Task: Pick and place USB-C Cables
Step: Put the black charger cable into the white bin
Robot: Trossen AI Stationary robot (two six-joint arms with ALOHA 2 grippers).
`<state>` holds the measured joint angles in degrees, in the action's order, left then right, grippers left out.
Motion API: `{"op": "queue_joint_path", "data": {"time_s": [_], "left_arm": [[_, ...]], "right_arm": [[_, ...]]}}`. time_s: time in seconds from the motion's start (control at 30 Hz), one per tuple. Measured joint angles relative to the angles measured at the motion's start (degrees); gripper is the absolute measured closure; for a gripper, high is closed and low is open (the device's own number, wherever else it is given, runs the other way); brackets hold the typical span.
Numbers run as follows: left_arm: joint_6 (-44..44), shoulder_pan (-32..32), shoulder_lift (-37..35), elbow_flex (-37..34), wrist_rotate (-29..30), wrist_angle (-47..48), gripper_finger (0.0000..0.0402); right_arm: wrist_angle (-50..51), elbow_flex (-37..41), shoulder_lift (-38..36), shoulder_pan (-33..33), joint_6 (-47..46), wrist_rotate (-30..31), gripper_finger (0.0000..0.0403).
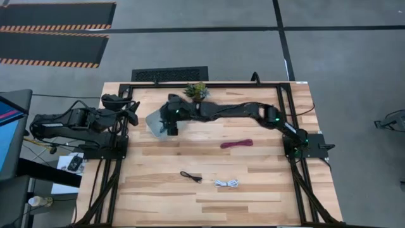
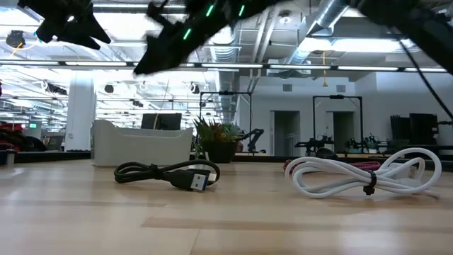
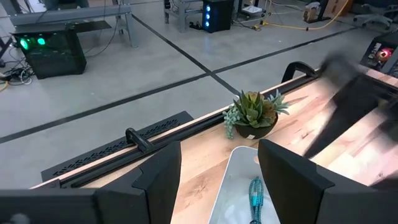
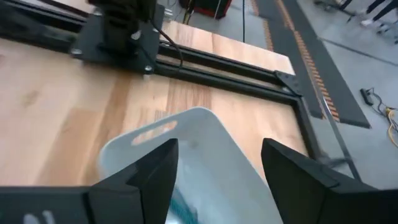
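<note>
- I see the table (image 1: pixel 253 190), light wood planks with a dark frame, and three cables lie loose on its open middle and near side.
- My right arm (image 1: pixel 240 111) reaches from its base at the table's right edge all the way across to the left half, along the far side.
- My left arm (image 1: pixel 69 120) waits folded at the table's left edge, its left gripper (image 3: pixel 217 177) pointed toward the bin with the fingers half open and nothing between them.
- The grey-white bin (image 1: pixel 156 122) sits on the far left part of the table, just beside the left arm's frame.
- The right gripper (image 4: pixel 214 180) hangs directly over the bin; from its wrist I look down between two spread fingers into the bin's open mouth, and they grip nothing.
- A small potted plant (image 1: pixel 197 92) stands at the far edge, just behind the right arm.
- The maroon cable (image 1: pixel 237 144) lies stretched out near the table's centre, right of the bin and well apart from it.
- The white cable (image 2: pixel 364 173) lies bundled on the near side, toward the right.
- The black cable (image 2: pixel 170 173) lies coiled just left of the white one, not touching it.
- The teal cable (image 3: pixel 255 196) is inside the bin, lying on its floor.
</note>
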<state>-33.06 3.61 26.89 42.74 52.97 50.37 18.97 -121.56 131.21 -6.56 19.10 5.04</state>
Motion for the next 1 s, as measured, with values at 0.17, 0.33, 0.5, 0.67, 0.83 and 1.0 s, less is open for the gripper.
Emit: {"op": "queue_joint_path", "data": {"time_s": [0.17, 0.33, 0.5, 0.67, 0.83, 1.0], "left_arm": [[0.00, -0.01, 0.00, 0.00, -0.03, -0.22, 0.0198], [-0.04, 0.00, 0.00, 0.00, -0.66, -0.33, 0.0198], [-0.63, -0.01, 0.00, 0.00, -1.28, -0.33, 0.0198], [-0.64, 0.00, 0.00, 0.00, -3.15, -0.33, 0.0198], [-0.63, 0.00, 0.00, 0.00, -3.27, -0.33, 0.0198], [-1.11, 0.00, 0.19, 0.00, -3.71, -0.43, 0.0198]], "right_arm": [[19.58, -0.15, -11.46, -0.18, 1.74, -0.37, 0.0148], [41.79, -0.11, -21.10, -1.09, -2.58, -0.23, 0.0148], [59.59, 2.07, -28.14, -1.33, -11.60, 1.97, 0.0148], [62.31, 15.95, -39.18, 0.54, -19.03, 5.76, 0.0148], [58.00, 34.80, -52.63, 3.90, -28.08, 5.94, 0.0148], [47.14, 52.19, -64.17, 8.75, -37.02, 6.27, 0.0148]]}}
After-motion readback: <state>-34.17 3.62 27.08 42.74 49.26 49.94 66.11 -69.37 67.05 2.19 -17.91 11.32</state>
